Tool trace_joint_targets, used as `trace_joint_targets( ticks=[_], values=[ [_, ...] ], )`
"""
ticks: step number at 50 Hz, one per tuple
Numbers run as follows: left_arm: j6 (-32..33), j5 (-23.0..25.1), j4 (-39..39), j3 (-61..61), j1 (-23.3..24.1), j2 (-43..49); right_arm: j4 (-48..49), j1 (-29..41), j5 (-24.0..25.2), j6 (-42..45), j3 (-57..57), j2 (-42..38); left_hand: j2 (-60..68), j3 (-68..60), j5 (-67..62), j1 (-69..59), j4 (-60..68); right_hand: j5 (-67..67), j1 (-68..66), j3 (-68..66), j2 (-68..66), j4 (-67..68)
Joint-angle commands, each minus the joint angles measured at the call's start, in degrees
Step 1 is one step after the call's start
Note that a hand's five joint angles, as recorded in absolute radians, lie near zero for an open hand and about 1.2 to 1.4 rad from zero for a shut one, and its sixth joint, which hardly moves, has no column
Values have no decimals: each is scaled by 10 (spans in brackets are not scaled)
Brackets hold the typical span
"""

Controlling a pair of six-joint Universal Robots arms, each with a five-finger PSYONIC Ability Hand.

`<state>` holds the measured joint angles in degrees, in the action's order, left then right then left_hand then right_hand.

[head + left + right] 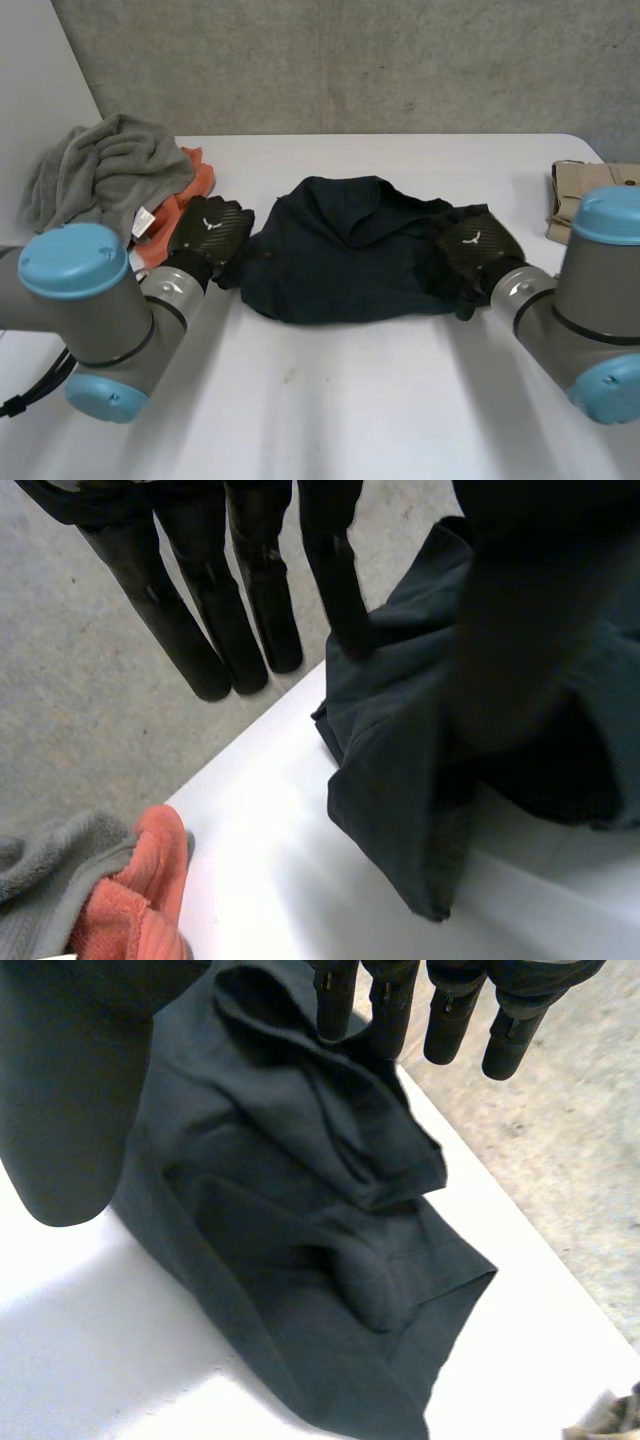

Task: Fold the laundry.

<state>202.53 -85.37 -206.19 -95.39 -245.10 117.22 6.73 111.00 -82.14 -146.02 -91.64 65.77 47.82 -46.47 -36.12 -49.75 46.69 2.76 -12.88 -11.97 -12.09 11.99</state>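
Near the middle of the white table (340,400) lies a crumpled dark navy garment (350,250). The left hand (210,228) sits at one end, fingers (250,610) straight, one fingertip touching the cloth. The right hand (478,245) rests on the other end, fingers (450,1020) straight and spread. A grey towel (100,170) and an orange cloth (195,175) lie heaped beyond the left hand.

Garment (350,250) at the table's (400,400) middle.
My left hand (212,228) is at its left edge, my right hand (478,245) at its right; a towel (100,170) heaps at the far-left corner, against a smaller cloth (193,168).
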Motion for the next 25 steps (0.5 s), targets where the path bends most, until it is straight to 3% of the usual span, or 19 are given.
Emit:
trace_joint_targets(
  ticks=[1, 7, 16, 25],
  values=[
    [1, 2, 105, 88, -10, 44, -8, -21, 10, -1, -41, 84, 322, -335, -339, -303, 333, -28, 29, 20, 21, -20],
    [7, -11, 184, 175, -12, 69, -32, -42, 29, -3, -47, 103, 322, -335, -339, -303, 333, -28, 29, 20, 21, -20],
    [-16, -78, 141, 331, -5, -5, -53, -59, 26, -4, -35, 103, 322, -335, -339, -303, 333, -28, 29, 20, 21, -20],
    [-74, -60, 117, 470, 96, 1, -54, -71, -5, -34, -25, 106, 322, -335, -339, -303, 333, -28, 29, 20, 21, -20]
  ],
)
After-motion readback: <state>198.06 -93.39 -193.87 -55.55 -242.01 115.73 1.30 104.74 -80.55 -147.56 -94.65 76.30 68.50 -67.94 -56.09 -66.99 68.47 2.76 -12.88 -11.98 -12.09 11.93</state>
